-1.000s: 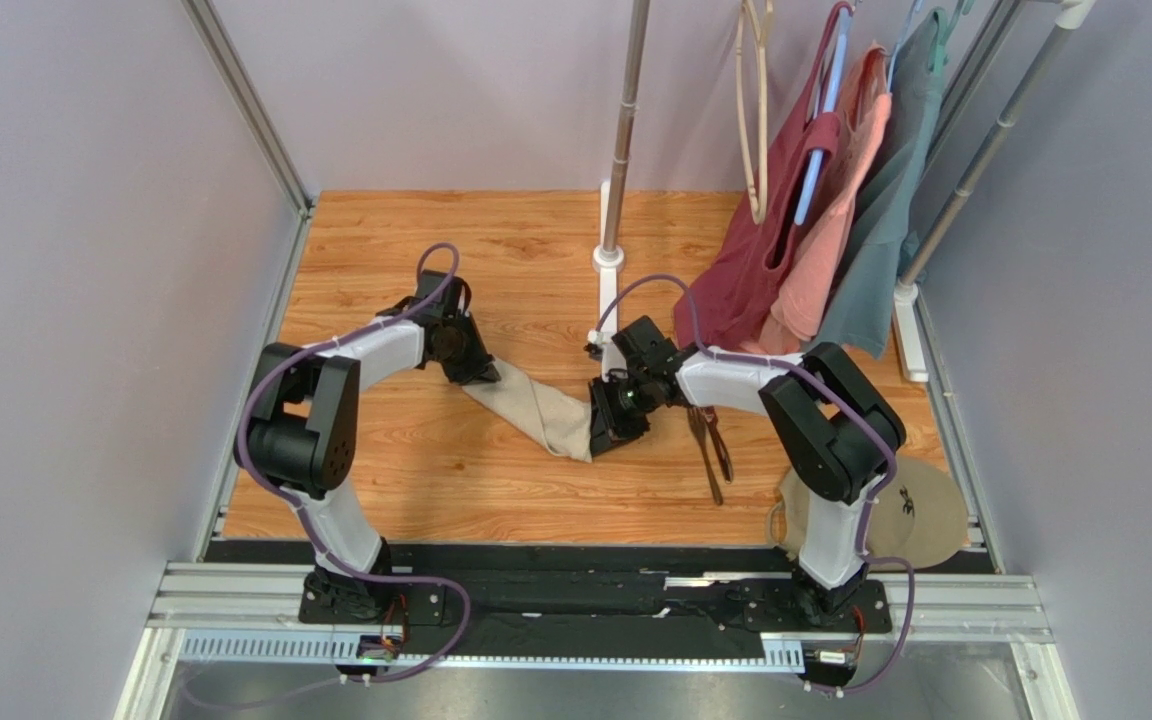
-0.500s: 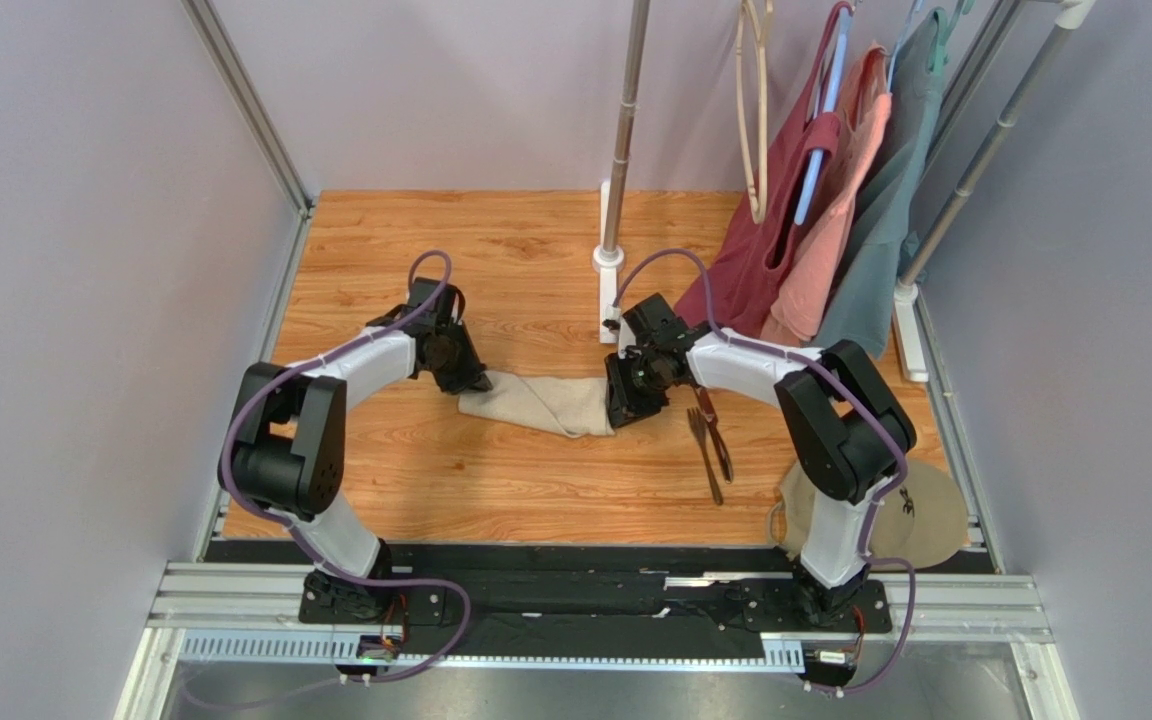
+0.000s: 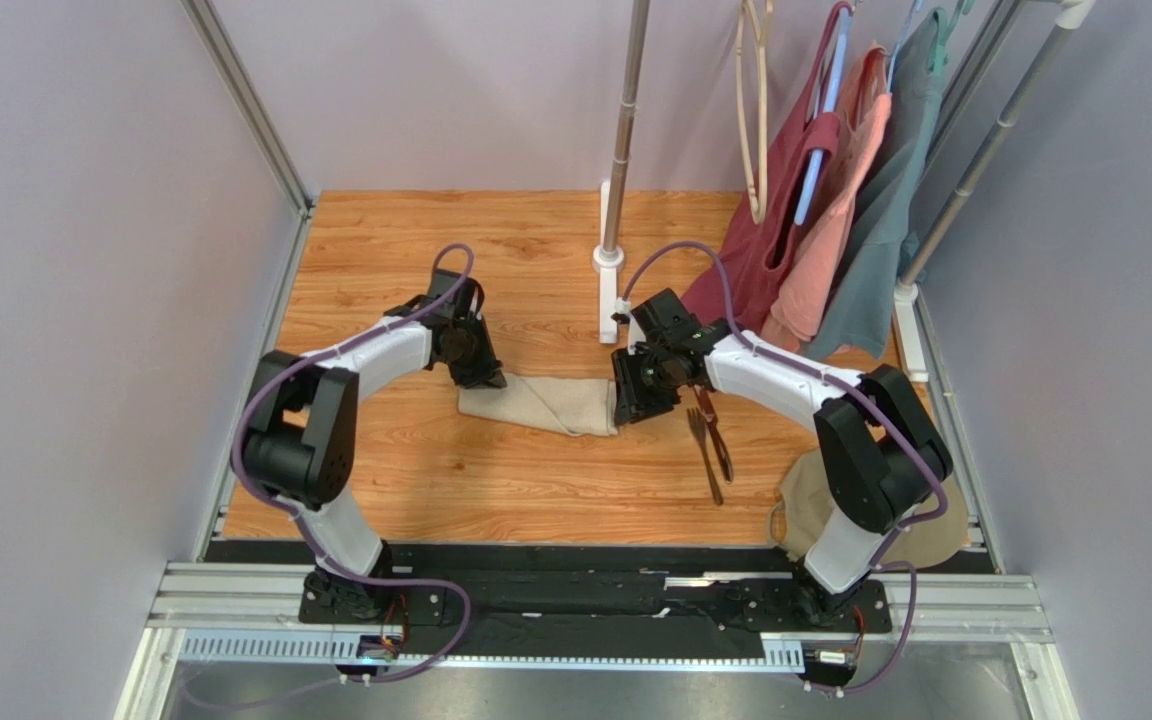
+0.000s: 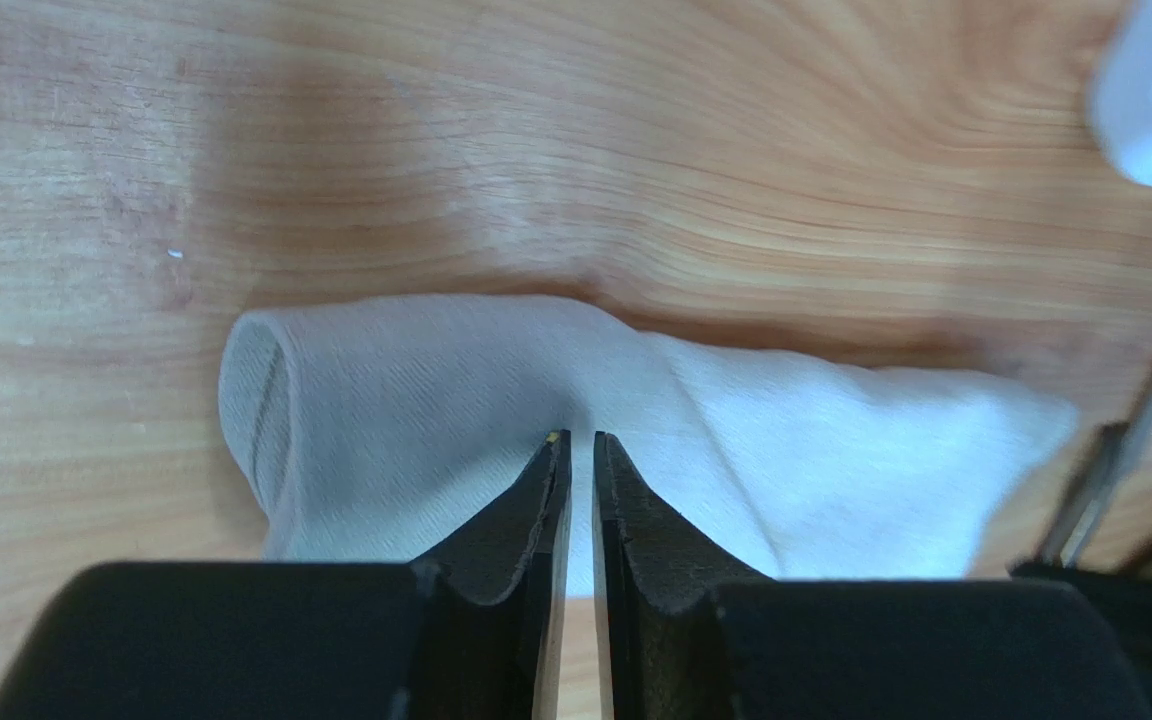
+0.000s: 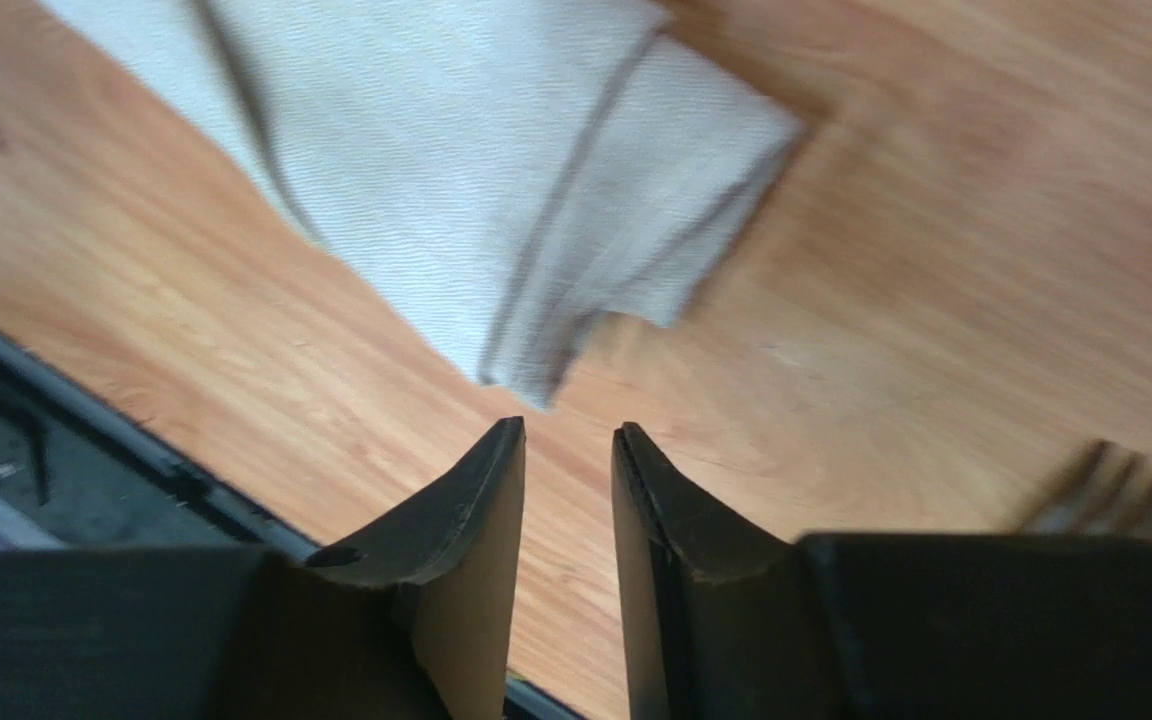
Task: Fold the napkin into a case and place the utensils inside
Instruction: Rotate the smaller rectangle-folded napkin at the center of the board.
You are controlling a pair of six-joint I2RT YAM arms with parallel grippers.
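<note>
Folded napkin (image 3: 545, 402) lies flat on the wooden table (image 3: 432, 483), with a gripper at each end.
The left gripper (image 4: 578, 444) sits at the napkin's left end, jaws nearly together and, as far as the close view shows, nipping no cloth. The right gripper (image 5: 567, 438) hovers just off the napkin's right end, jaws parted, holding nothing. The utensils (image 3: 708, 441) lie right of the napkin, apart from it.

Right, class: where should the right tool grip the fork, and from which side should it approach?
Probably the near handle end of the fork, from above, jaws across it: it lies flat on the table, slim, and that end juts clear of the neighbouring utensil.
</note>
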